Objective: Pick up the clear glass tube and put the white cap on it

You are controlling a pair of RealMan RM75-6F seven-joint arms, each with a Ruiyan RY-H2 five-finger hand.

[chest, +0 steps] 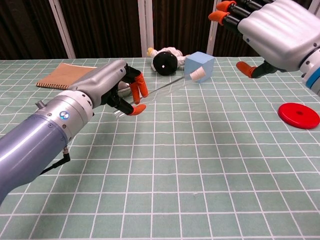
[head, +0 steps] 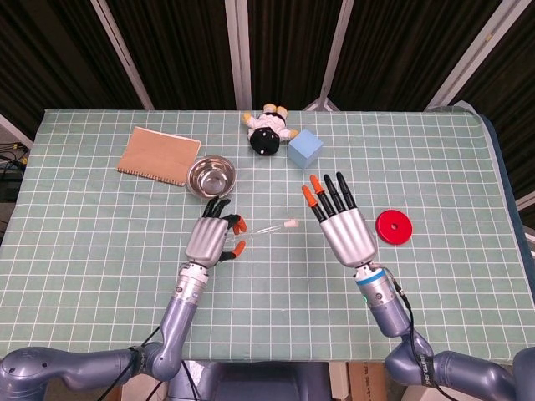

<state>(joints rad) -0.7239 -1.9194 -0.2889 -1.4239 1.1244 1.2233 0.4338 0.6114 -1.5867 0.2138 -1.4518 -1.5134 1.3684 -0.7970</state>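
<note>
- Table [head: 100, 251]: green grid cloth, carries everything listed below.
- My right hand [head: 344, 225]: hovering right of table centre, palm down, fingers straight and spread apart, holding nothing. In the chest view it sits high at the upper right [chest: 280, 30], well apart from the tube's capped end.
- My left hand [head: 211, 237]: left of table centre, toward the near edge, fingers curled in. Thumb and a finger pinch the bare end of the tube; chest view [chest: 117, 87] shows the grip clearly.
- Notebook [head: 158, 155]: brown, spiral-bound, flat near the far-left corner.
- Steel bowl [head: 211, 176]: just right of the notebook, upright, between my left hand and the far edge.
- Plush toy [head: 268, 131]: black and white, lying at the middle of the far edge.
- Blue cube [head: 305, 149]: just right of the plush, touching or nearly so; can't tell which.
- Red disc [head: 394, 226]: flat on the cloth, toward the right edge, just beside my right hand in the head view.
- Clear glass tube [head: 266, 229]: held off the table by my left hand, tilted, free end pointing up and toward the far-right. Chest view [chest: 162, 90] shows it crossing in front of the plush and cube.
- White cap [head: 291, 224]: sitting on the free end of the tube, seen also in the chest view [chest: 197, 75] against the cube. How fully it's seated I can't tell.
</note>
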